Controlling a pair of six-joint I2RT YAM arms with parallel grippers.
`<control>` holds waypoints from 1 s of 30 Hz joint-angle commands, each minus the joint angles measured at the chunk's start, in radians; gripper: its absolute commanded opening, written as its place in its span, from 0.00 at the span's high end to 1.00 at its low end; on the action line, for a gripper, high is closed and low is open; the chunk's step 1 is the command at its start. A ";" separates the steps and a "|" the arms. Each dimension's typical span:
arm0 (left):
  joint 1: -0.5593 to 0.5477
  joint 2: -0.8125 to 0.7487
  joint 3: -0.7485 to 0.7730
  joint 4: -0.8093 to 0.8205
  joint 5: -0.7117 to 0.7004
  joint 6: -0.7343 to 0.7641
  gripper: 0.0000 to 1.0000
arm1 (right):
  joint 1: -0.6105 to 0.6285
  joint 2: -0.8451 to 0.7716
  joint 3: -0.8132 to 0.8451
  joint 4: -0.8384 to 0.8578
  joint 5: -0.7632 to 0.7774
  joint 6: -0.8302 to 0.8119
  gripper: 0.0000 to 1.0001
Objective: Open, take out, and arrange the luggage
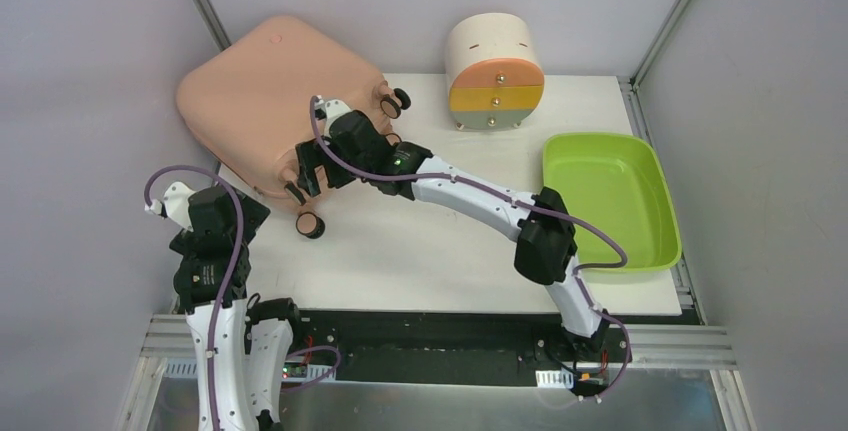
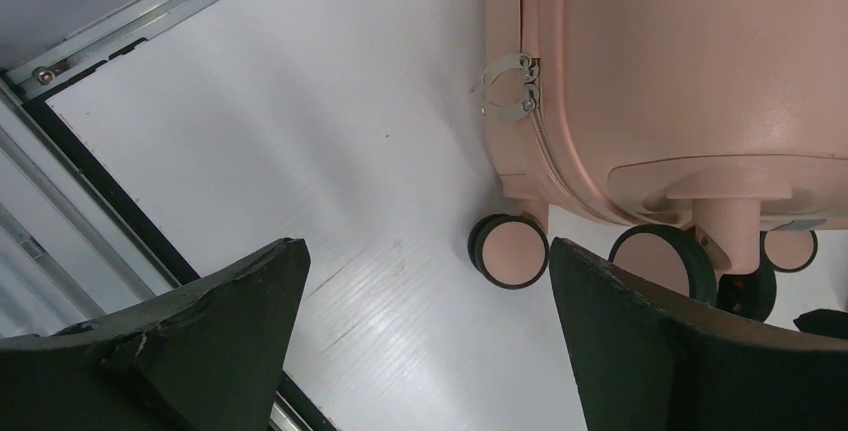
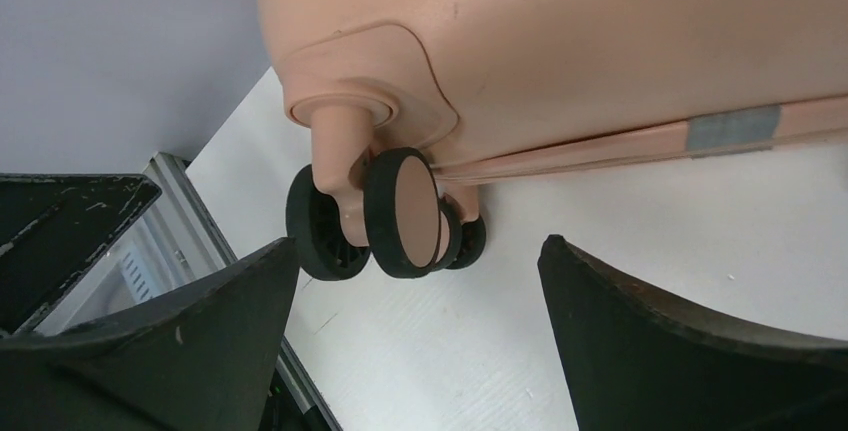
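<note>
At far-left corner of desk (image 1: 420,241): luggage (image 1: 270,91), peach-pink, closed, wheeled edge facing near-right. Right gripper (image 3: 417,243), jaws spread and empty, nearest, at wheels (image 3: 400,213); left gripper (image 2: 425,251), likewise spread, facing zipper pulls (image 2: 508,89).

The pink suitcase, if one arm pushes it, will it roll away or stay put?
It would probably slide rather than roll: the suitcase lies flat on its shell, so its caster wheels likely carry little weight. The smooth, rounded shell looks stiff and may be slippery to grip.
</note>
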 commanded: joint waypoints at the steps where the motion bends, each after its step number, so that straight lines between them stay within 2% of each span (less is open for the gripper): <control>1: 0.006 0.002 -0.011 -0.001 -0.036 0.025 0.04 | -0.001 -0.002 -0.016 0.151 -0.125 -0.076 0.06; 4: 0.006 0.013 -0.023 -0.001 -0.030 0.017 0.04 | 0.010 0.016 -0.035 0.194 -0.147 -0.111 0.06; 12: 0.006 0.025 -0.053 0.001 -0.042 0.001 0.05 | 0.018 0.095 0.033 0.190 -0.078 -0.151 0.05; 18: 0.006 0.031 -0.063 0.005 -0.058 -0.007 0.09 | 0.024 0.133 0.065 0.190 -0.072 -0.181 0.09; 21: 0.006 0.036 -0.077 0.025 -0.033 0.007 0.11 | 0.025 0.137 0.070 0.206 -0.062 -0.216 0.20; 24: 0.006 0.044 -0.111 0.081 0.079 0.081 0.14 | 0.025 0.109 0.026 0.253 -0.024 -0.264 0.41; 25: 0.006 0.048 -0.125 0.093 0.105 0.093 0.14 | 0.025 0.097 0.006 0.275 -0.005 -0.284 0.44; 26: 0.006 0.048 -0.133 0.102 0.127 0.099 0.15 | 0.025 0.084 -0.011 0.288 -0.001 -0.301 0.44; 27: 0.006 0.047 -0.140 0.108 0.137 0.100 0.15 | 0.024 0.074 -0.023 0.290 -0.003 -0.318 0.40; 30: 0.006 0.038 -0.150 0.114 0.123 0.094 0.16 | 0.026 0.043 -0.052 0.280 -0.022 -0.370 0.10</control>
